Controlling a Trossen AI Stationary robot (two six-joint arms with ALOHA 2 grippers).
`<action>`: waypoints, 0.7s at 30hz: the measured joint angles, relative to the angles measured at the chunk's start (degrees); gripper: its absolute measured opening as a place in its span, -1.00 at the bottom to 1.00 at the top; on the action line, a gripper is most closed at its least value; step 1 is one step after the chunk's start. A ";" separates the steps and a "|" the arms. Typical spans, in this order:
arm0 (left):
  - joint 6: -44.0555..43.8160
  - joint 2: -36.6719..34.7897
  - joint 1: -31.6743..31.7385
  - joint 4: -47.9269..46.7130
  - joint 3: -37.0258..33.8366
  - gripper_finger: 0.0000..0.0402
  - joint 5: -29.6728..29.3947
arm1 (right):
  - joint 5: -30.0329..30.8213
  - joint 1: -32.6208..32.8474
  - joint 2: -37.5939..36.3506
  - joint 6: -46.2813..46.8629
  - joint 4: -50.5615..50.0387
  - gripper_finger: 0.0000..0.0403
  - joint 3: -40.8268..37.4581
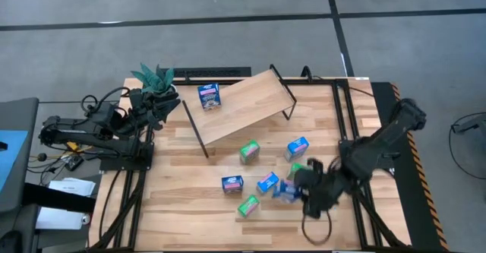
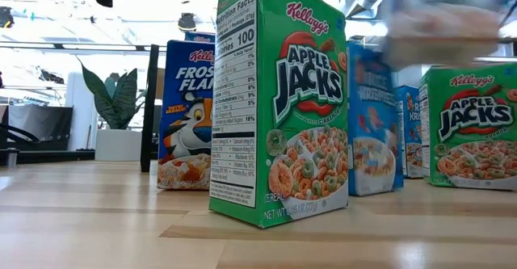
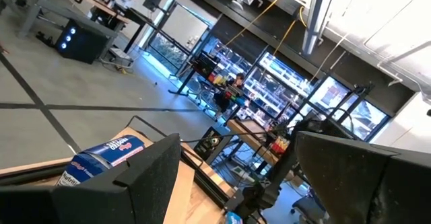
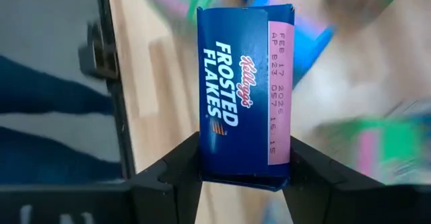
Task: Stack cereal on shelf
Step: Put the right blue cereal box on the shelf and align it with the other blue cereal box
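Note:
The shelf (image 1: 247, 105) is a tilted wooden board on black rod legs at the table's far middle, with one blue cereal box (image 1: 209, 96) standing on it. Several blue and green cereal boxes stand on the table in front of it, among them a green one (image 1: 248, 152) and a blue one (image 1: 232, 184). My right gripper (image 1: 298, 186) is at the near right, shut on a blue Frosted Flakes box (image 4: 246, 89). My left gripper (image 1: 163, 107) waits open by the shelf's left end with nothing between its fingers (image 3: 128, 183). My right gripper pinches the blue box between its two fingers, across its narrow width, at the end nearest the wrist (image 4: 246, 170). The fingers (image 4: 172, 173) slant down from the table's right side. The box is lifted clear and shows blurred above the others in the low view (image 2: 444, 18).
In the low view a green Apple Jacks box (image 2: 283, 107) stands closest, with a Frosted Flakes box (image 2: 186, 115) behind it and another green box (image 2: 472, 123) to the right. Black rails (image 1: 342, 116) run along the table's right side. A potted plant (image 1: 156, 78) stands behind the left arm.

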 joint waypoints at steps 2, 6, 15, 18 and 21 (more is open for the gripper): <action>0.00 0.00 0.01 0.00 -0.01 0.41 0.00 | 0.87 -3.42 -3.07 -4.90 0.07 -0.05 0.00; 0.00 0.00 0.01 0.02 -0.01 0.41 -0.02 | 0.97 -11.97 -7.80 -14.71 0.41 -0.05 0.00; -0.01 0.00 0.01 0.08 0.01 0.41 -0.98 | -6.09 -26.03 -10.32 -35.29 5.77 -0.05 0.92; 0.00 0.00 0.02 0.20 0.01 0.41 -1.38 | -6.08 -29.25 -7.01 -46.21 7.45 -0.05 4.90; -0.02 0.00 0.00 0.20 -0.01 0.41 -2.38 | -7.35 -32.54 -2.13 -55.57 7.31 -0.05 11.12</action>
